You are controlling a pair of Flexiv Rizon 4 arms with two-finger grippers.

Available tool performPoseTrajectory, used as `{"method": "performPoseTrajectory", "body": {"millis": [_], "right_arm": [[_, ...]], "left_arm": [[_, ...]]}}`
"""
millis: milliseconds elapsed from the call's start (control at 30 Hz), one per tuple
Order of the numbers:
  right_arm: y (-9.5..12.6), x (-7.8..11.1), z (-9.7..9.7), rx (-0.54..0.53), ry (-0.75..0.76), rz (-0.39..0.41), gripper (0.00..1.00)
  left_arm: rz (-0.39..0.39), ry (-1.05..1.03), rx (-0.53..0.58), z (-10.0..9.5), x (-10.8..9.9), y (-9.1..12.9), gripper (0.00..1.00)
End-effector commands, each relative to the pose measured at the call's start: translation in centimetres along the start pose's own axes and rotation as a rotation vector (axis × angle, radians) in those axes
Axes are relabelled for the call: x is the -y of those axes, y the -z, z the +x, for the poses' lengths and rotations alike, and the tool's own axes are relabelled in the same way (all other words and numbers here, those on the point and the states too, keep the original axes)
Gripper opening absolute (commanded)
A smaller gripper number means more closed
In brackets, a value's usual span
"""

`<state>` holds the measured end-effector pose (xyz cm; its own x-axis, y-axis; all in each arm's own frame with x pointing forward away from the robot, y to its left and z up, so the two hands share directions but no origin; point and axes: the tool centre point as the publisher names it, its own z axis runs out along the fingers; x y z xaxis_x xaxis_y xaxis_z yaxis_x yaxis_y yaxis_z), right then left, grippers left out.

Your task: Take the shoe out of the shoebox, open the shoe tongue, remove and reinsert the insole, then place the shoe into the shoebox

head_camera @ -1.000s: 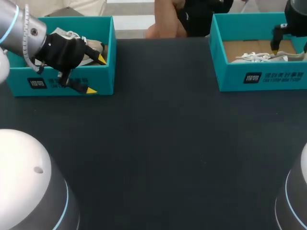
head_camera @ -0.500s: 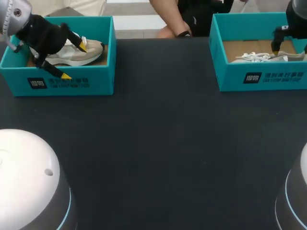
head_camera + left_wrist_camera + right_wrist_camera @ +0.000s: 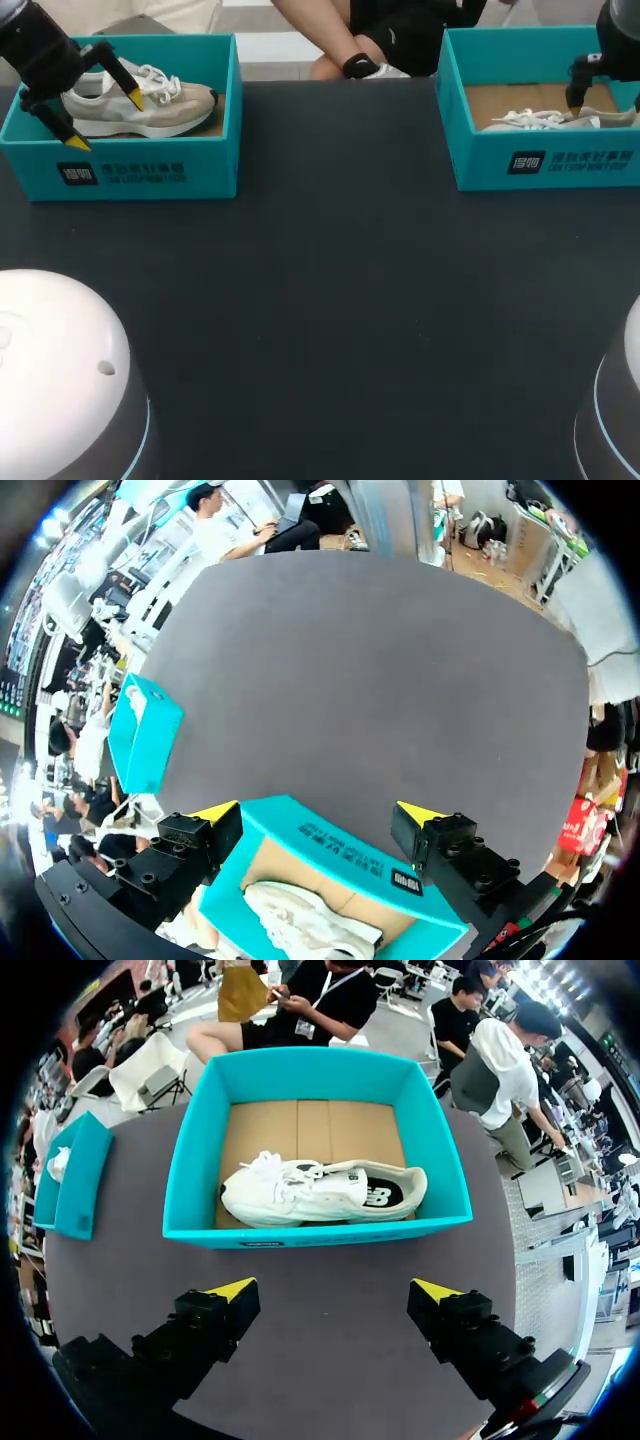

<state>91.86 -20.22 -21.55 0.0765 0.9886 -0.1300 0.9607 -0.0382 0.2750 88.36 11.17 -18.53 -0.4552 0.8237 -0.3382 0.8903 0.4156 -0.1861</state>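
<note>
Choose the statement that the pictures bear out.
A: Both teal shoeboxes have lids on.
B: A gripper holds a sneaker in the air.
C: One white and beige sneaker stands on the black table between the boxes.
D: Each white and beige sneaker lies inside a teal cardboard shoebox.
D: the left white and beige sneaker lies in the left teal cardboard shoebox, the right sneaker in the right shoebox.

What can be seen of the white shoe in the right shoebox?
The white shoe is a low sneaker, apparently mesh, with white laces and a dark opening. It lies lengthwise on the brown cardboard floor of the teal shoebox, close to the wall facing the open right hand, which does not touch it.
</note>
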Motion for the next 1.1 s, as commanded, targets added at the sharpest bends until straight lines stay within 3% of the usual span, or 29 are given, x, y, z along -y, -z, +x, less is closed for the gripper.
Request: {"method": "performPoseTrajectory", "body": {"millis": [33, 267, 300, 533, 567, 600, 633, 667, 733, 767, 900, 1000, 1100], "right_arm": [[-0.1, 0.1, 0.0, 0.001, -0.002, -0.003, 1.00], [-0.1, 0.1, 0.0, 0.001, -0.002, -0.003, 1.00], [-0.1, 0.1, 0.0, 0.001, -0.002, -0.003, 1.00], [-0.1, 0.1, 0.0, 0.001, -0.002, -0.003, 1.00], [-0.1, 0.1, 0.0, 0.001, -0.002, -0.003, 1.00], [-0.1, 0.1, 0.0, 0.001, -0.002, -0.003, 1.00], [-0.1, 0.1, 0.0, 0.001, -0.002, -0.003, 1.00], [-0.1, 0.1, 0.0, 0.001, -0.002, -0.003, 1.00], [-0.1, 0.1, 0.0, 0.001, -0.002, -0.003, 1.00], [-0.1, 0.1, 0.0, 0.001, -0.002, -0.003, 1.00], [-0.1, 0.1, 0.0, 0.001, -0.002, -0.003, 1.00], [-0.1, 0.1, 0.0, 0.001, -0.002, -0.003, 1.00], [-0.1, 0.1, 0.0, 0.001, -0.002, -0.003, 1.00]], "left_arm": [[0.019, -0.011, -0.078, -0.6, -0.6, 0.2, 1.00], [0.019, -0.011, -0.078, -0.6, -0.6, 0.2, 1.00], [0.046, -0.059, -0.109, -0.5, -1.6, 0.0, 1.00], [-0.059, -0.132, -0.174, 0.8, -8.0, 2.0, 1.00], [-0.020, -0.195, -0.195, 1.2, -8.5, 2.4, 1.00], [-0.058, -0.210, -0.197, 1.5, -9.3, 2.8, 1.00], [-0.020, -0.271, -0.211, 1.9, -10.0, 3.2, 1.00], [-0.050, -0.309, -0.214, 2.3, -10.6, 3.4, 1.00], [-0.015, -0.344, -0.231, 2.8, -12.0, 3.8, 1.00], [-0.065, -0.349, -0.267, 3.1, -13.0, 3.8, 1.00], [-0.084, -0.481, -0.333, 4.2, -15.0, 4.2, 1.00], [-0.053, -0.549, -0.416, 4.9, -16.6, 4.9, 1.00], [-0.053, -0.549, -0.416, 4.9, -16.6, 4.9, 1.00]]}}
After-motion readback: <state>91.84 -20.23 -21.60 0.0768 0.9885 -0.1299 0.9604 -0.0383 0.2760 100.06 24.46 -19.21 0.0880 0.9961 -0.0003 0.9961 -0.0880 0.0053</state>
